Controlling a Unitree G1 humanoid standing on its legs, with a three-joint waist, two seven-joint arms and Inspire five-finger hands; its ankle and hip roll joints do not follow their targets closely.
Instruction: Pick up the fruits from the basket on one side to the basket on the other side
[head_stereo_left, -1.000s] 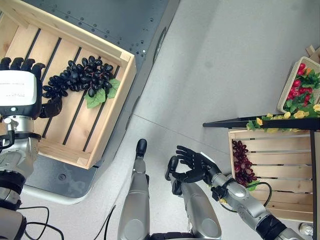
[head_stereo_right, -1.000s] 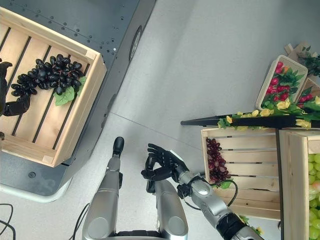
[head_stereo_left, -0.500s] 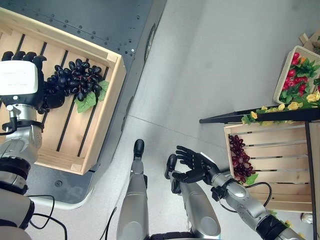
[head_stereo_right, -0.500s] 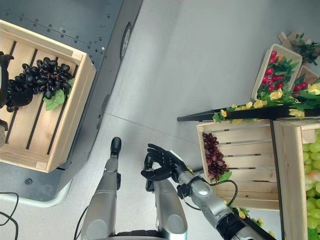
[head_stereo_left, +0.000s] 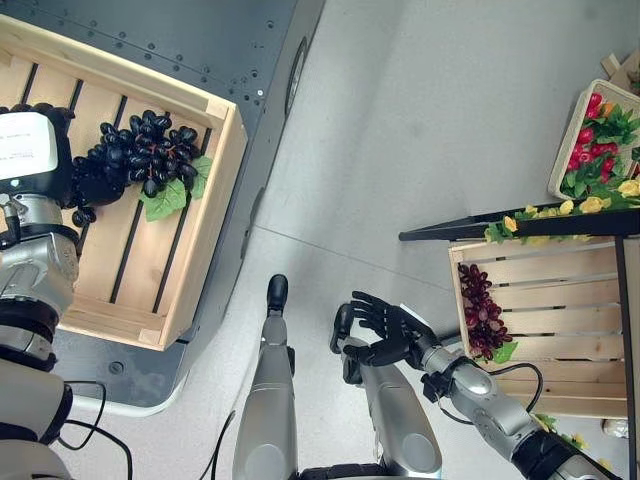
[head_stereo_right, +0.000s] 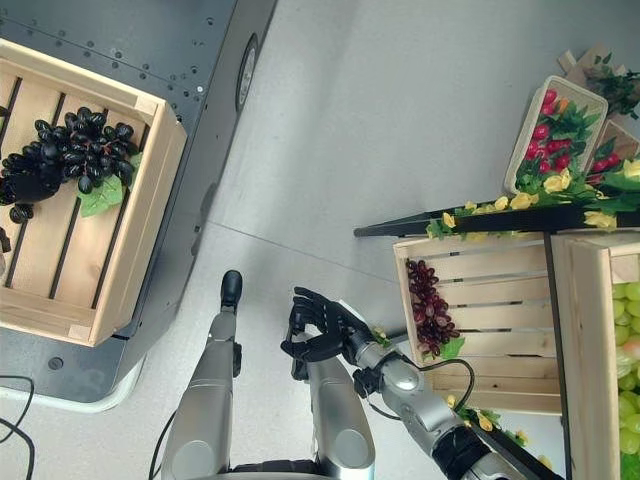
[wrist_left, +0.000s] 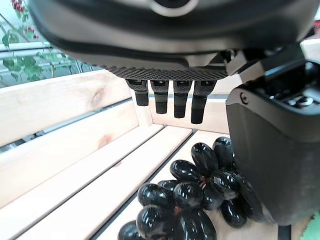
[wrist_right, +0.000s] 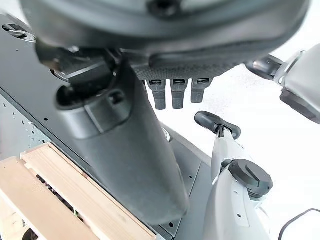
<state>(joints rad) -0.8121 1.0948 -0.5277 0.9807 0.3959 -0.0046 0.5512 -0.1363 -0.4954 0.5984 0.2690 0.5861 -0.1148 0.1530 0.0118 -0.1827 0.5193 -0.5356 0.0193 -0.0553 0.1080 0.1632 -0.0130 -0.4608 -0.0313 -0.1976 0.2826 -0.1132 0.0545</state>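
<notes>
Left hand is seen at the bunch of black grapes (glossy, with green leaves) inside the slatted wooden crate; whether its fingers grip cannot be told. Right hand is held loosely spread above the floor. No legible writing is seen.

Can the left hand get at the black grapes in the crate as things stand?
Probably yes: the left hand is already over the wooden crate at the black grapes, fingers straight, nothing between.
</notes>
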